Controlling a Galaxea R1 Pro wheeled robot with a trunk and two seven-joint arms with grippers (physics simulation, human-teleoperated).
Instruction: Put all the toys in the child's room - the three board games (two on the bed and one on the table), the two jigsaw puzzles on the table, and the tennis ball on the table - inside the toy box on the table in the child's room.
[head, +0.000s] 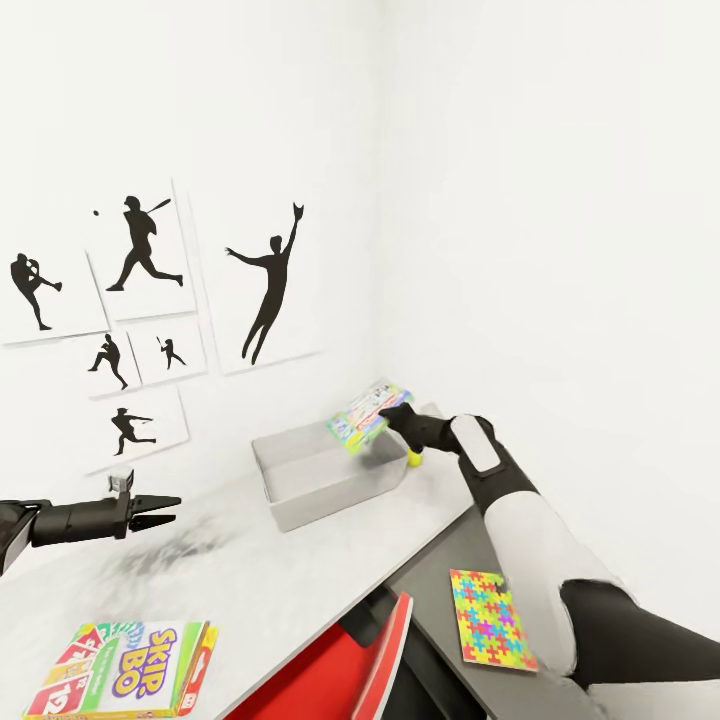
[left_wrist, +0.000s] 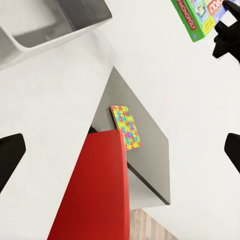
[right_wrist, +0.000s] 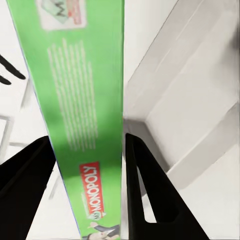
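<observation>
White wall (head: 520, 200) with six black baseball-player silhouette pictures (head: 150, 300) toward nine o'clock, a red chair (head: 340, 670) at six o'clock tucked against the desk edge, and wood-plank floor (left_wrist: 150, 227) beneath it.

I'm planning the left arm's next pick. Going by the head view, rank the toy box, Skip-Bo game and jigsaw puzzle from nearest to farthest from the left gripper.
1. Toy box, just right of the left gripper.
2. Skip-Bo game, below it at the desk's near edge.
3. Jigsaw puzzle, far right on the lower section.

The first two are fairly close to call.
</observation>
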